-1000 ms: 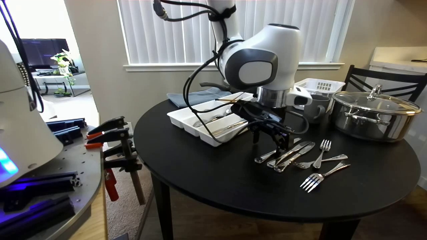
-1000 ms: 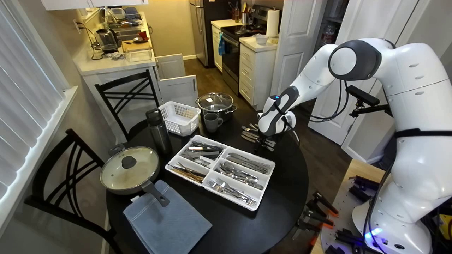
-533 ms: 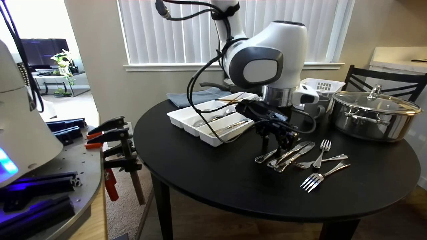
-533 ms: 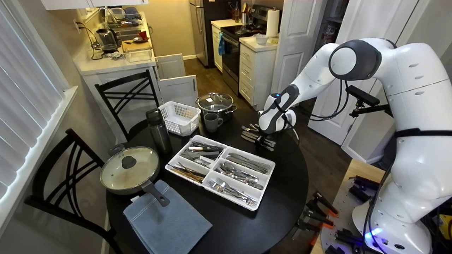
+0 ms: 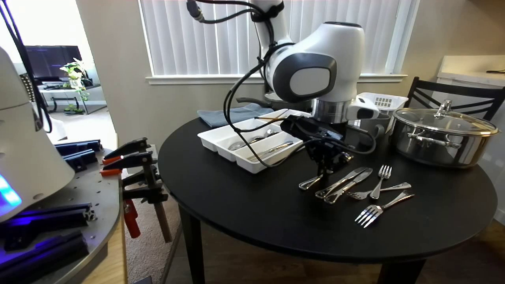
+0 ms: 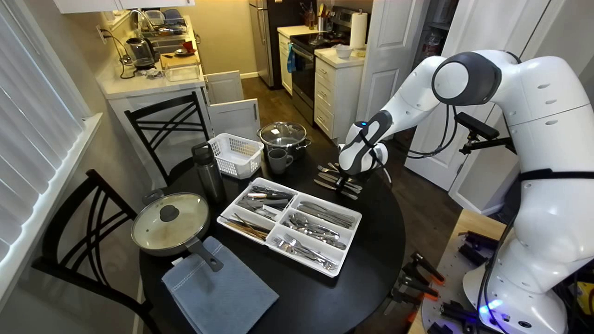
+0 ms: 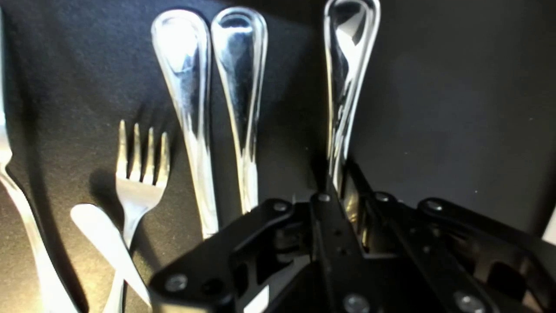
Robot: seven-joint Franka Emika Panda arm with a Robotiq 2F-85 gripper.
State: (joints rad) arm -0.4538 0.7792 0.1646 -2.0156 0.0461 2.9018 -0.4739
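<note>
Wrist view: fingers (image 7: 334, 234) clasp a knife (image 7: 345, 87); in both exterior views, the arm (image 6: 468, 79) arches downward

Gripper (image 7: 341, 182): showed black, dotted with small spots of silver.
Knife (image 7: 341, 126) in the gripper: gleamed silver, its handle streaked dark by reflections.
Two knives (image 7: 194, 117) beside the gripper: shone in the same silver.
Fork (image 7: 141, 191) farther from the gripper: was silver, its tines tinged yellow.
Tabletop (image 6: 371, 241) beneath the gripper: was solid black.
Arm (image 6: 413, 104) above the gripper: wore white with dark grey caps.
Tray (image 5: 245, 162) near the gripper: was plain white.
Mug (image 6: 278, 161) apart from the gripper: was plain grey.
Basket (image 6: 227, 167) farther off: was white, patterned with a grid of holes.
Cloth (image 6: 232, 287) well apart from the gripper: was slate blue with a pale dashed line.
</note>
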